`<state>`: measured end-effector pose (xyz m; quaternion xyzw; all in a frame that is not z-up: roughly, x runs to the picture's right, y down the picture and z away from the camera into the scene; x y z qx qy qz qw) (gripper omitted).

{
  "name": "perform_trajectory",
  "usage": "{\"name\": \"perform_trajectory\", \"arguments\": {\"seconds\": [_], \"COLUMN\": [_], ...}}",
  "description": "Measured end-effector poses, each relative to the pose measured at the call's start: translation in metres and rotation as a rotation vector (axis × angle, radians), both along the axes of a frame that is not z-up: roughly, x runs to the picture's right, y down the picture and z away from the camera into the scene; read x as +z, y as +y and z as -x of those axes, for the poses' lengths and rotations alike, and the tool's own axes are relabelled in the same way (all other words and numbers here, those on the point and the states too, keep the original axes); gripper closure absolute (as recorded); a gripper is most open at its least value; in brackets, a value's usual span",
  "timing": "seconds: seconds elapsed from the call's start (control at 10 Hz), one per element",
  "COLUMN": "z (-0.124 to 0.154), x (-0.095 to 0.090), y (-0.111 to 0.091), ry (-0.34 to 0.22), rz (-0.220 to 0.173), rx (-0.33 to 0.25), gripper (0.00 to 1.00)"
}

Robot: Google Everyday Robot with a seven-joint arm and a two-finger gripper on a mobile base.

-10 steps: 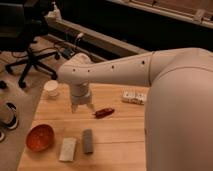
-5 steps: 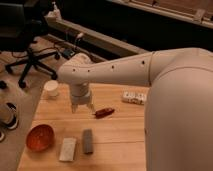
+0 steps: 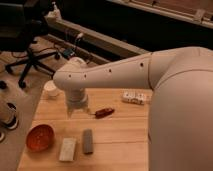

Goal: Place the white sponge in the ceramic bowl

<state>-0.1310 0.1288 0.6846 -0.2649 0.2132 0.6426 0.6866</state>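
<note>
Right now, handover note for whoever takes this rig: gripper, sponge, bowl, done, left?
Gripper: open, empty, hanging over the table behind the sponge, just left of a small red object.
White sponge: flat on the table's near edge, between the ceramic bowl and a grey block.
Bowl: empty, at the near left corner.
Done: nothing picked up yet.
Left: descend, grasp the sponge, carry it left, release it in the bowl.

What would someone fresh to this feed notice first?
The big white arm sweeping in from the right fills the view, its gripper hanging open over the wooden table, holding nothing. Toward the picture's lower left, the orange bowl sits beside the white sponge, with a grey block next to that.
</note>
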Motion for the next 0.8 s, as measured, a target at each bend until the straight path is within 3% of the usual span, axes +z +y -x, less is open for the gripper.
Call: {"name": "perform_trajectory", "arguments": {"seconds": [0.3,0.8], "z": [0.017,0.043], "x": [-0.009,0.003], "y": [0.035,0.089], "ry": [-0.048,-0.119], "rz": [0.011,0.033], "rx": [-0.024,-0.061], "gripper": [0.35,0.35]}}
